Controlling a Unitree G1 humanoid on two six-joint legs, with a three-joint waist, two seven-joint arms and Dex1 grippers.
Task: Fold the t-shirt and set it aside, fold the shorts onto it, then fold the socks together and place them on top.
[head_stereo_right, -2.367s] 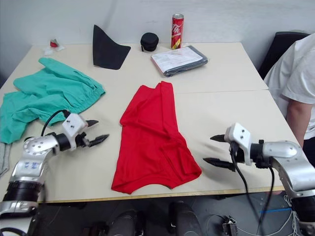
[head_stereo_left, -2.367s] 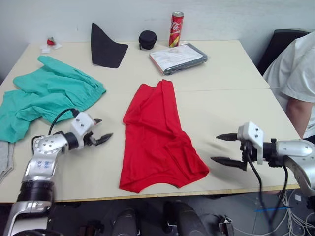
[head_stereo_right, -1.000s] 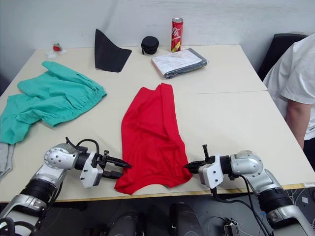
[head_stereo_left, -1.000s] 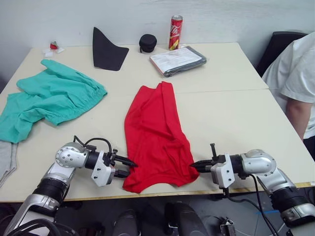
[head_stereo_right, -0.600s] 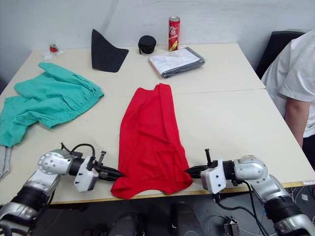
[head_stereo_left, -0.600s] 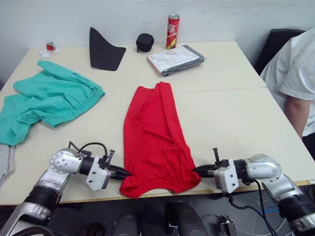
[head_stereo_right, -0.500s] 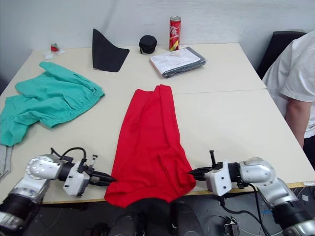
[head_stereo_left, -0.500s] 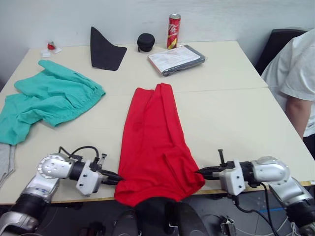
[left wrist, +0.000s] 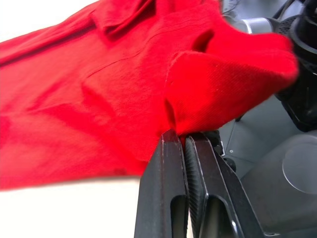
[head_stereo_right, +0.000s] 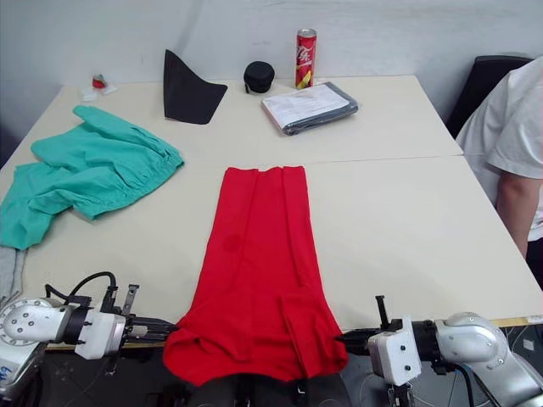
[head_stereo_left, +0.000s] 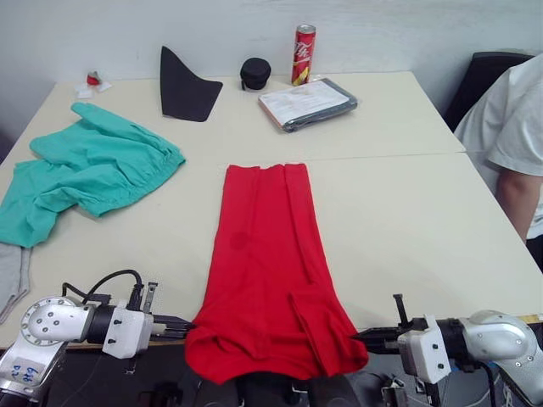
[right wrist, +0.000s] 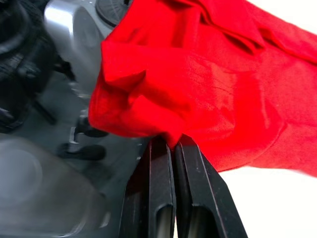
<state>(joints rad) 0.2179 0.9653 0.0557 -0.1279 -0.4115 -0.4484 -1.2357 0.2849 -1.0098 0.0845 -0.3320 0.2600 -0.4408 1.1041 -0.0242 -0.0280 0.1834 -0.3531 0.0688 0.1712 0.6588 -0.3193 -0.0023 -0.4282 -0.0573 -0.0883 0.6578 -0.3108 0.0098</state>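
Observation:
The red t-shirt (head_stereo_left: 267,254) lies stretched in a long strip down the middle of the table, and its near end hangs over the front edge. My left gripper (head_stereo_left: 188,326) is shut on the shirt's near left corner, with the cloth pinched between its fingers (left wrist: 173,148). On the near right corner my right gripper (head_stereo_left: 361,337) is shut in the same way, and red cloth bunches above its fingertips (right wrist: 161,148). At the left lie the crumpled teal shorts (head_stereo_left: 93,161). A grey sock (head_stereo_left: 10,275) shows at the table's left edge.
A black pointed fabric piece (head_stereo_left: 182,85), a round black case (head_stereo_left: 254,72), a red can (head_stereo_left: 304,52) and a wrapped flat packet (head_stereo_left: 307,102) stand along the back. A person in a white shirt (head_stereo_left: 509,144) sits at the right, by a black chair (head_stereo_left: 484,72).
The left gripper has shut on the shirt's shoulder. Both grippers have drawn the shirt's near end toward and past the front edge, pulling the shirt out straight and narrow.

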